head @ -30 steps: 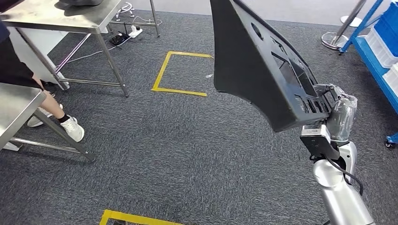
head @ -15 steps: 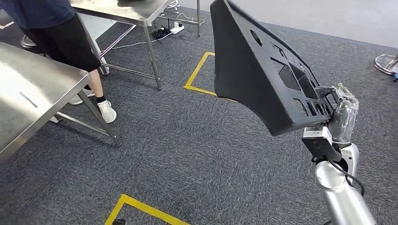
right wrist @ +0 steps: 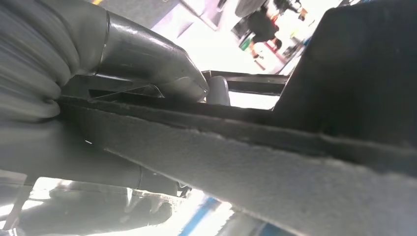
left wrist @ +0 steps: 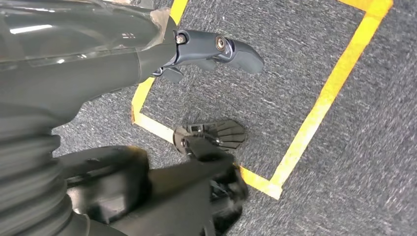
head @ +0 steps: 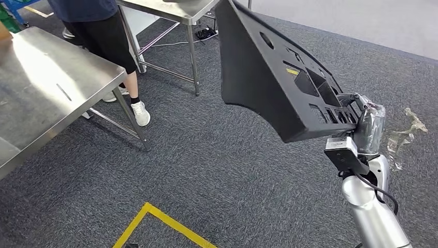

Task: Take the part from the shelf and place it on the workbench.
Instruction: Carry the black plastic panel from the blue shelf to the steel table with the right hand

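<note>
At the far left we see a brushed stainless-steel workbench [head: 46, 98], well apart from the right hand, with a person in dark shorts and white trainers [head: 111, 46] standing at its far edge. A second steel table [head: 175, 10] stands behind that person. A strip of yellow floor tape [head: 160, 222] marks the grey carpet [head: 206, 155] below and to the left of the raised arm.

The left hand [left wrist: 147, 54] hangs over the carpet and a yellow tape outline; its dark fingers [left wrist: 231, 49] are partly extended with nothing between them, so we read it as spread and unloaded.

To the right, the large black moulded plastic panel with rectangular cut-outs [head: 274, 82] is held aloft, tilted, clear of any surface. The right hand [head: 369, 126] clamps its lower right edge; in the right wrist view we see the grey thumb [right wrist: 147, 59] pressed on the panel's rim. Scraps of clear film [head: 408, 129] lie on the carpet beyond the hand.
</note>
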`<state>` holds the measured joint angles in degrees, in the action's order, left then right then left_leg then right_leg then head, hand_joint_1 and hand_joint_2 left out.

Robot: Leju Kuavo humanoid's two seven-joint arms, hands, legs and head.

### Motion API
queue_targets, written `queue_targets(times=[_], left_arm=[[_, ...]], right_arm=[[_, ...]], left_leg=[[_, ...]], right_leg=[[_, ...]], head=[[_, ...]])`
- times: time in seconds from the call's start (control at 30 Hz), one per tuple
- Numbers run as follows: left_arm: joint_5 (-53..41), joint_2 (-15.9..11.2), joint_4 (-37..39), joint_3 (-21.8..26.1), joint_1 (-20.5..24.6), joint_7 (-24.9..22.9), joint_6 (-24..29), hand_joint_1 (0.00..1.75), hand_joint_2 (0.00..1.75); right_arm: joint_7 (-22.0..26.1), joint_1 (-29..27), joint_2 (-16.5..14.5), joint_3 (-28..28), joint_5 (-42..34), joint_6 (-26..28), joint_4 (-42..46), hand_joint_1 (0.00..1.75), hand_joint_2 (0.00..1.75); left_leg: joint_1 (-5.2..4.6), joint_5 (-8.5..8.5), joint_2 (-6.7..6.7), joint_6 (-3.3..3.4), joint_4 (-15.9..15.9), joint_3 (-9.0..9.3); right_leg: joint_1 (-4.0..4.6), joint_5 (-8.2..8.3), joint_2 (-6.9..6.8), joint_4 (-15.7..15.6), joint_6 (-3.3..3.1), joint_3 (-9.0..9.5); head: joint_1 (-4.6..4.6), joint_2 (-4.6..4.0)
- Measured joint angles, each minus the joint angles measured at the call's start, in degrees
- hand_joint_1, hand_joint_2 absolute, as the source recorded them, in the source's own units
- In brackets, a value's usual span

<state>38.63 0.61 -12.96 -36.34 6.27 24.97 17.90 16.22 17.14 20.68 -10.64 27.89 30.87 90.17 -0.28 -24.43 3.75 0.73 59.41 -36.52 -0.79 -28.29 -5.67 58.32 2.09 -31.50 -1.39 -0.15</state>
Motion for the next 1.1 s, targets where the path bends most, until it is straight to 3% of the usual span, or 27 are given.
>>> queue_targets(times=[0.07,0.1,0.17,0.23,0.3,0.33,0.37,0.43,0.47,0.53,0.6,0.67,0.73,0.77,0.83,0.9,0.97,1.0,1.03,1.1], left_arm=[[-0.2,0.0,0.0,0.0,0.0,0.0,0.0,0.0,1.75],[-0.4,0.0,0.0,0.0,-0.1,0.0,0.0,0.0,1.75],[-0.7,0.0,0.0,0.1,0.0,-0.1,0.0,0.0,1.75],[-1.0,0.1,0.0,0.1,0.3,-0.1,-0.2,0.0,1.75],[-1.2,0.1,0.0,0.1,0.3,-0.2,-0.4,0.0,1.75],[-1.3,0.2,0.0,0.1,0.3,-0.2,-0.5,0.0,1.75],[-1.4,0.2,0.0,0.1,0.3,-0.3,-0.5,0.0,1.75],[-1.5,0.2,-0.1,0.1,0.4,-0.4,-0.5,0.0,1.75],[-1.5,0.2,-0.1,0.1,0.5,-0.5,-0.6,0.0,1.75],[-1.8,0.2,-0.1,0.1,0.5,-0.7,-0.6,0.0,1.75],[-2.0,0.2,-0.1,0.1,0.3,-0.8,-0.8,0.0,1.75],[-2.3,0.1,-0.1,0.1,0.3,-0.9,-1.0,0.0,1.75],[-2.5,0.1,-0.2,0.1,0.5,-1.0,-1.1,0.0,1.75],[-2.6,0.1,-0.2,0.1,0.6,-1.1,-1.1,0.0,1.75],[-2.9,0.1,-0.3,0.1,0.7,-1.3,-1.2,0.0,1.75],[-3.2,0.1,-0.3,0.1,0.7,-1.5,-1.2,0.0,1.75],[-3.5,0.0,-0.4,0.1,1.0,-1.7,-1.3,0.0,1.75],[-3.6,0.0,-0.5,0.1,1.2,-1.8,-1.4,0.0,1.75],[-3.7,0.0,-0.6,0.1,1.3,-1.9,-1.5,0.0,1.75],[-3.7,-0.1,-0.6,0.1,1.4,-2.0,-1.6,0.0,1.75]], right_arm=[[-0.3,0.0,0.1,-0.3,0.5,-0.1,0.4,1.75,1.75],[-0.4,0.0,0.1,-0.4,0.7,-0.1,0.6,1.75,1.75],[-0.7,-0.1,0.3,-0.6,1.1,-0.1,0.9,1.75,1.75],[-0.8,-0.4,0.6,-0.7,1.2,-0.1,1.1,1.75,1.75],[-0.9,-0.8,0.7,-0.7,1.5,-0.1,1.1,1.75,1.75],[-1.0,-1.0,0.7,-0.7,1.7,-0.1,1.1,1.75,1.75],[-1.0,-1.1,0.7,-0.7,1.8,-0.1,1.1,1.75,1.75],[-1.1,-1.2,0.8,-0.8,2.0,-0.1,1.1,1.75,1.75],[-1.1,-1.2,0.8,-0.8,2.1,-0.1,1.1,1.75,1.75],[-1.1,-1.4,0.9,-0.8,2.2,-0.1,1.1,1.75,1.75],[-1.0,-1.5,0.9,-0.9,2.5,-0.1,1.2,1.75,1.75],[-0.9,-1.6,0.9,-1.0,2.7,-0.1,1.5,1.75,1.75],[-0.8,-1.9,1.0,-1.0,3.0,-0.1,1.7,1.75,1.75],[-0.8,-2.1,1.0,-1.0,3.1,-0.1,1.8,1.75,1.75],[-0.8,-2.5,1.1,-1.1,3.2,-0.1,1.8,1.75,1.75],[-0.8,-2.6,1.0,-1.2,3.2,-0.1,1.9,1.75,1.75],[-0.7,-2.6,1.1,-1.2,3.1,-0.3,2.1,1.75,1.75],[-0.7,-2.6,1.1,-1.2,3.1,-0.4,2.2,1.75,1.75],[-0.7,-2.5,1.2,-1.2,3.0,-0.5,2.2,1.75,1.75],[-0.7,-2.5,1.3,-1.2,3.0,-0.6,2.3,1.75,1.75]], left_leg=[[-0.31,-0.06,-1.02,0.71,-0.4,0.12],[-0.28,0.09,-1.7,1.08,-0.6,0.23],[0.06,0.47,-3.02,1.94,-1.1,0.53],[0.34,0.63,-4.43,2.41,-1.2,0.59],[0.38,0.65,-6.06,2.46,-1.2,0.57],[0.43,0.67,-6.9,2.43,-1.2,0.58],[0.52,0.68,-7.73,2.35,-1.1,0.61],[0.62,0.62,-9.34,1.87,-0.7,0.48],[0.59,0.58,-10.07,1.52,-0.5,0.3],[0.5,0.71,-11.22,0.72,-0.4,-0.11],[0.68,0.94,-11.95,0.1,-0.7,-0.35],[0.63,-0.37,-10.02,-0.37,1.2,-1.28],[0.53,-3.69,-6.41,-0.73,7.3,-4.16],[0.58,-5.31,-5.26,-0.84,11.1,-5.99],[0.64,-6.17,-4.26,-0.87,15.0,-7.83],[0.59,-3.55,-3.36,-0.52,10.8,-5.43],[0.18,-1.05,-0.81,0.25,3.5,-1.35],[-0.13,-0.58,0.06,0.62,1.3,-0.18],[-0.41,-0.57,0.41,0.94,0.3,0.24],[-0.53,-0.39,-1.0,1.55,-0.2,0.25]], right_leg=[[0.28,-0.19,-1.21,-0.1,0.51,0.23],[0.2,-0.43,-1.14,0.1,0.77,0.25],[0.03,-2.04,1.22,2.9,0.84,-0.98],[-0.15,-4.93,4.39,10.1,0.44,-4.61],[-0.19,-6.52,5.33,16.2,0.61,-8.0],[-0.28,-6.08,5.43,16.4,1.04,-8.41],[-0.44,-4.74,5.58,14.1,1.63,-7.62],[-1.04,-1.32,7.42,6.1,2.87,-4.18],[-1.28,-0.13,8.29,3.0,2.96,-2.73],[-1.24,0.6,8.88,0.9,2.21,-1.71],[-1.21,0.86,7.69,0.9,1.2,-1.57],[-1.4,1.0,6.5,0.7,0.42,-1.42],[-1.18,0.95,5.2,0.6,-0.25,-1.33],[-1.0,0.88,4.48,0.6,-0.51,-1.33],[-0.69,0.75,2.96,0.7,-0.78,-1.29],[-0.53,0.64,1.56,0.7,-0.89,-1.13],[-0.16,0.43,0.41,0.7,-0.73,-0.96],[0.07,0.32,-0.16,0.7,-0.58,-0.88],[0.28,0.2,-0.77,0.6,-0.35,-0.77],[0.48,-0.02,-1.88,0.5,0.19,-0.54]], head=[[0.17,0.0],[0.18,0.0],[0.27,0.0],[0.55,0.0],[0.72,0.0],[0.73,0.0],[0.72,0.0],[0.78,0.0],[0.83,0.0],[0.81,0.0],[0.72,0.0],[0.5,0.0],[0.1,0.0],[-0.08,0.0],[-0.11,0.0],[-0.13,0.0],[-0.12,0.0],[-0.06,0.0],[0.0,0.0],[0.1,0.0]])
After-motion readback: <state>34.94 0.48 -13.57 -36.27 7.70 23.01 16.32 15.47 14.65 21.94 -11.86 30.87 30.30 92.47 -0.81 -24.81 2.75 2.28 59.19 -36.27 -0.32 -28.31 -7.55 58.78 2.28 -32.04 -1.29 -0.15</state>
